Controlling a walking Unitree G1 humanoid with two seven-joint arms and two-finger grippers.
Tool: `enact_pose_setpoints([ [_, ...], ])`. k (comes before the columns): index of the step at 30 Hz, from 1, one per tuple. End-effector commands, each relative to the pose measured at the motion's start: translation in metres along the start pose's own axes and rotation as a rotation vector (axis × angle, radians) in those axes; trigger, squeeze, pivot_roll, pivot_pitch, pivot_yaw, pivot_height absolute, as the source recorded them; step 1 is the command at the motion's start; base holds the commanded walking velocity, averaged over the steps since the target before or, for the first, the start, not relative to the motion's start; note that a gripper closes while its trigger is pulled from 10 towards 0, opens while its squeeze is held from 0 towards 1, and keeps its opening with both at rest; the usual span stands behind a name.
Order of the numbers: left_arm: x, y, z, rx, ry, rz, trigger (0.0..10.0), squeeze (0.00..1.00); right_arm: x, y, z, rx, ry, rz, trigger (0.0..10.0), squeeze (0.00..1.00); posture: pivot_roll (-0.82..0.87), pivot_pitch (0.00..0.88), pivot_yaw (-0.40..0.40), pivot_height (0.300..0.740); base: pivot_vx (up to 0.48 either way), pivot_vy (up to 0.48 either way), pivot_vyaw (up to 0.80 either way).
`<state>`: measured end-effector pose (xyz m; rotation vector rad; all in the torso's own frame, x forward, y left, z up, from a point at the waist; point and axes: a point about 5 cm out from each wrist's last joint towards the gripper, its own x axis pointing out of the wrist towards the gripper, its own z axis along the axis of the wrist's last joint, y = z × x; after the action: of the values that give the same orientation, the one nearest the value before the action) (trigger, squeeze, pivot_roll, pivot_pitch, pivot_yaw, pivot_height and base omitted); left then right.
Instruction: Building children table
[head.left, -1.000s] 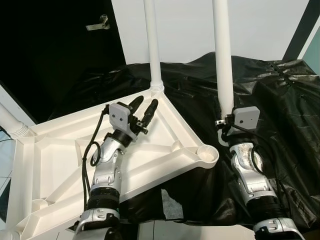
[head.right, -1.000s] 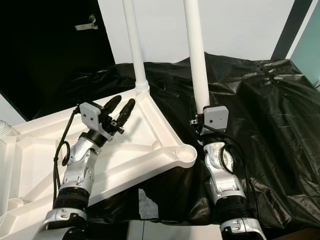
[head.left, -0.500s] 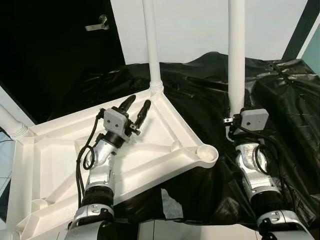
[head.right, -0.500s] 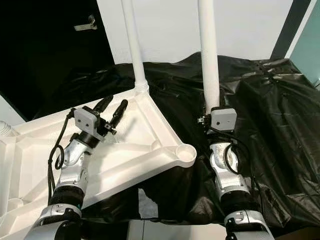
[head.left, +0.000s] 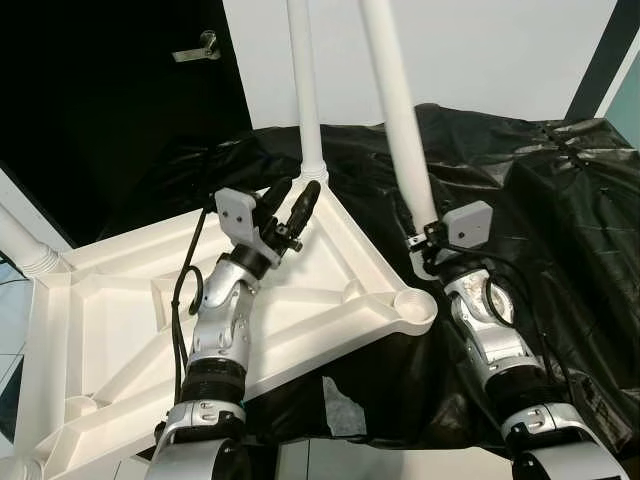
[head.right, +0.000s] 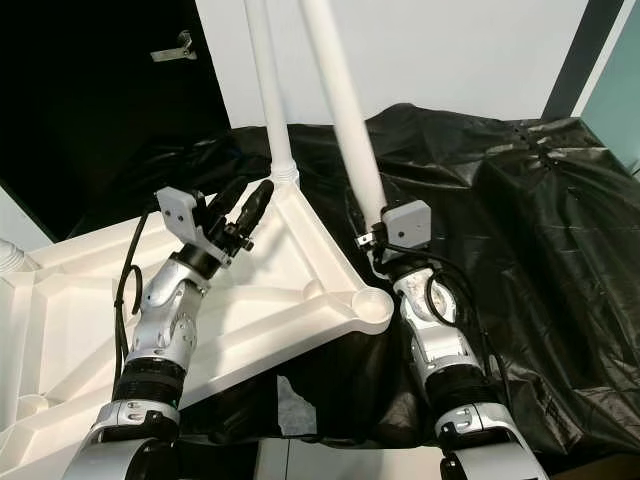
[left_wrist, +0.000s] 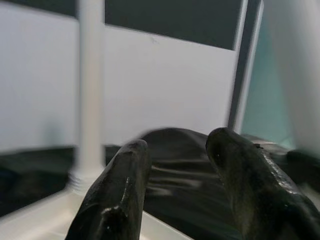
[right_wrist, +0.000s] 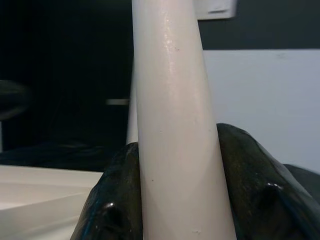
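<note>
Left eye view: the black plastic sheet (head.left: 560, 230) takes up the most room, draped in shiny folds over whatever lies beneath, running from 12 o'clock round to 4 o'clock of the scene. Next in size, the white tabletop (head.left: 120, 330) lies upside down with its ribbed underside showing, spreading from the centre out toward 8 o'clock and overlapping the sheet's near edge. At its far corner, about 12 o'clock from the robot, a fitted leg (head.left: 304, 90) stands upright in its socket. The near right corner carries an empty round socket (head.left: 412, 304), at roughly 5 o'clock from that upright leg.

A second, loose leg (head.left: 398, 110) is off the tabletop: it leans with its top tipped toward 11 o'clock, its lower end just beside the empty socket but not in it. The right gripper (head.left: 424, 250) is clamped around that lower end, and the right wrist view shows both black fingers (right_wrist: 112, 200) pressed against the white tube.

The left gripper (head.left: 292, 204) hovers over the tabletop near the fitted leg, fingers parted and holding nothing, pointing toward 1 o'clock.

At 10 o'clock, a metal door handle (head.left: 196, 47) shows on the dark door.
</note>
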<state>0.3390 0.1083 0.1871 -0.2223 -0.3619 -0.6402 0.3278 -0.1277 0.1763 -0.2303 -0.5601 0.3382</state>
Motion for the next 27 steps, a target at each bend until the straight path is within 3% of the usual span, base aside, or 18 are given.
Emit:
enact_pose_setpoints([
  [1,0.000,-0.016,0.000,-0.057,0.031,-0.262,10.0,0.00,0.005,0.008,0.002,0.035,-0.005,0.057,10.0,0.00,-0.03,0.000,0.053,0.740,0.000,0.000,0.00],
  [4,-0.002,-0.034,0.003,-0.133,0.056,-0.423,10.0,0.00,0.009,0.018,0.001,0.064,0.013,0.141,10.0,0.00,-0.03,0.000,0.057,0.740,0.000,0.000,0.00],
  [11,-0.006,-0.052,0.011,-0.252,0.081,-0.585,10.0,0.00,0.015,0.027,0.005,0.100,0.010,0.226,10.0,0.00,-0.03,0.000,0.058,0.740,0.000,0.000,0.00],
  [12,-0.006,-0.052,0.013,-0.273,0.082,-0.603,10.0,0.75,0.016,0.028,0.006,0.107,0.009,0.238,10.0,0.00,-0.03,0.000,0.058,0.740,0.000,0.000,0.00],
  [16,-0.005,-0.052,0.015,-0.286,0.076,-0.602,10.0,0.75,0.016,0.029,0.006,0.115,0.010,0.248,10.0,0.00,-0.03,0.000,0.058,0.740,0.000,0.000,0.00],
  [17,-0.004,-0.050,0.019,-0.326,0.070,-0.599,10.0,1.00,0.016,0.030,0.007,0.118,0.007,0.262,10.0,0.00,-0.03,0.000,0.057,0.740,0.000,0.000,0.00],
  [20,-0.002,-0.049,0.024,-0.346,0.062,-0.593,10.0,1.00,0.016,0.032,0.009,0.119,-0.001,0.283,10.0,0.00,-0.03,0.000,0.056,0.740,0.000,0.000,0.00],
  [21,0.002,-0.048,0.031,-0.363,0.051,-0.584,10.0,0.90,0.016,0.036,0.012,0.116,-0.012,0.324,10.0,0.00,-0.03,0.000,0.056,0.740,0.000,0.000,0.00],
  [23,0.002,-0.048,0.031,-0.363,0.051,-0.584,10.0,0.90,0.016,0.036,0.012,0.116,-0.012,0.324,10.0,0.00,-0.03,0.000,0.056,0.740,0.000,0.000,0.00],
  [24,0.005,-0.046,0.032,-0.351,0.052,-0.555,10.0,0.00,0.015,0.038,0.013,0.116,-0.016,0.339,10.0,0.00,-0.04,0.000,0.057,0.740,0.000,0.000,0.00],
  [27,0.008,-0.043,0.034,-0.357,0.050,-0.522,10.0,0.00,0.015,0.040,0.014,0.119,-0.018,0.354,10.0,0.00,-0.04,0.000,0.058,0.740,0.000,0.000,0.00],
])
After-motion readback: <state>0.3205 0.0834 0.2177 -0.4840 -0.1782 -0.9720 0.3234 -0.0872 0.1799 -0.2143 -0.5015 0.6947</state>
